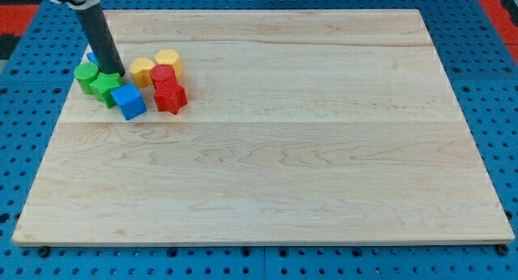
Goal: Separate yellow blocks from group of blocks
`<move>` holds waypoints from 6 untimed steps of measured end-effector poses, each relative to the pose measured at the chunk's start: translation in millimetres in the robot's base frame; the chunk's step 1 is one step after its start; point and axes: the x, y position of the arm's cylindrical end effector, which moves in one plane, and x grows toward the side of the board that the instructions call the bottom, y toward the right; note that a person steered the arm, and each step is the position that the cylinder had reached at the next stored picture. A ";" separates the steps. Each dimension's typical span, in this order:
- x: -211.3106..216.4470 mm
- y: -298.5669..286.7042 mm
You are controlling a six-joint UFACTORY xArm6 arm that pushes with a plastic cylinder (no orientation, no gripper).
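Note:
Two yellow blocks sit at the board's upper left: a rounded one (142,70) and a hexagonal one (168,60) to its right. They touch two red blocks, one (163,75) just below them and a star-like one (171,96) lower. A blue cube (129,100) lies left of the red star. Two green blocks (86,76) (104,86) sit at the far left. A bit of another blue block (93,60) shows behind the rod. My tip (116,74) stands among the group, between the green blocks and the rounded yellow block, just above the blue cube.
The wooden board (275,150) lies on a blue perforated table (24,86). The group sits near the board's left edge and close to its top edge.

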 end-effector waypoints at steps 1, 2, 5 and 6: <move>0.0 2.9; -1.0 18.1; -50.6 85.9; -74.6 118.0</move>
